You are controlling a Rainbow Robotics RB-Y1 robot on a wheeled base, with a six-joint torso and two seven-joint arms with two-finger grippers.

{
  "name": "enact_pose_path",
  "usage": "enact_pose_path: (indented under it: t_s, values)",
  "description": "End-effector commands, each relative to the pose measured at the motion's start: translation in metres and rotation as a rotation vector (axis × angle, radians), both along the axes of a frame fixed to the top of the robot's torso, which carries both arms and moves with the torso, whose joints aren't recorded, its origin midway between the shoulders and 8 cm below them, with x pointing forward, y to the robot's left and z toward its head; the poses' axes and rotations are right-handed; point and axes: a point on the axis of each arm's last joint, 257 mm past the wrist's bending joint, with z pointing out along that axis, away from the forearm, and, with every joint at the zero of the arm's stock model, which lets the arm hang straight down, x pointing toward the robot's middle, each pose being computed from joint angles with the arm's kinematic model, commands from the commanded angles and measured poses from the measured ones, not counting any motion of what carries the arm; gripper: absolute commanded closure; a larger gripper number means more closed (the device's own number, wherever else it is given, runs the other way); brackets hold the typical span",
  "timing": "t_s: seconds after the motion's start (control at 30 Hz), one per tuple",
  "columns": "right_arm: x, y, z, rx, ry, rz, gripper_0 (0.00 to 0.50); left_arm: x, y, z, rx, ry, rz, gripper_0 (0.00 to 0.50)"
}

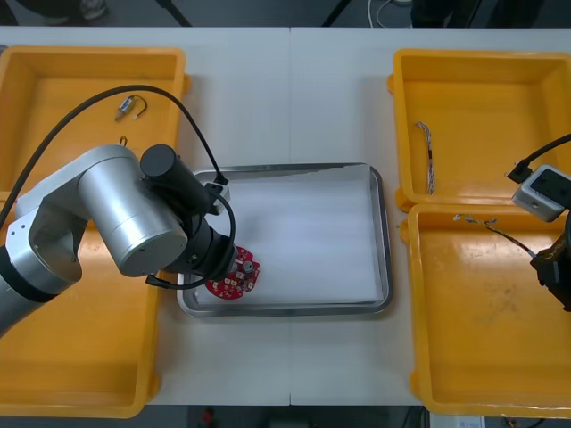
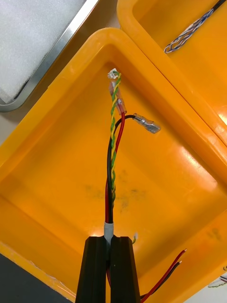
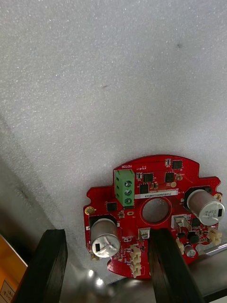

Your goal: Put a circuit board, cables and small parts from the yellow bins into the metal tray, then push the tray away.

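Jaws wide apart, the left gripper [image 3: 106, 234] hangs at the circuit board [image 3: 156, 189] in the metal tray's [image 1: 384, 234] near left corner; the right gripper [image 2: 108, 242] pinches a red and yellow cable [image 2: 113, 124] over a yellow bin [image 2: 52, 156].

Four yellow bins stand on one bench [image 1: 294, 98]: the far left bin [image 1: 62, 116], the near left bin [image 1: 89, 357], the far right bin [image 1: 491, 134] and the near right bin [image 1: 482, 330]. There is one metal tray [image 1: 312, 241] and one round red circuit board [image 1: 241, 278]. There are two small metal parts: the larger part [image 1: 130, 106] and the smaller part [image 1: 122, 138]. There are two cables: one twisted blue and white cable [image 1: 426, 156] and one wire bundle [image 2: 113, 142] of red, black and yellow-green strands. There are two pincers: the left pincer [image 3: 105, 236] and the right pincer [image 2: 109, 239].
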Motion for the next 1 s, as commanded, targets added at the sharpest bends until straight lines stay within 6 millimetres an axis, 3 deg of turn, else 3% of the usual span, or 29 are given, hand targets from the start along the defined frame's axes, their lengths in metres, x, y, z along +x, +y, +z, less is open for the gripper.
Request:
enact_pose_path:
  t_s: [0.03,0.2,0.47,0.63,0.8,1.0]
  values:
    - [0.0,0.002,0.011,-0.046,-0.025,0.04,0.5,0.008,-0.023,0.022,-0.068,-0.033,0.061,0.0]
    - [0.002,0.007,0.018,-0.046,-0.035,0.068,0.5,0.004,-0.023,0.045,-0.069,-0.02,0.076,0.0]
    - [0.007,0.038,0.021,-0.078,-0.026,0.191,0.5,-0.002,-0.007,0.095,-0.102,0.006,0.121,0.0]
    - [0.013,0.064,0.023,-0.12,-0.043,0.279,0.5,0.003,0.016,0.121,-0.132,0.008,0.172,0.0]
    - [0.021,0.102,0.022,-0.163,-0.053,0.4,0.5,0.02,0.053,0.151,-0.119,-0.046,0.205,0.0]
    - [0.03,0.137,0.022,-0.162,-0.039,0.478,0.5,0.04,0.087,0.17,-0.093,-0.075,0.219,0.0]
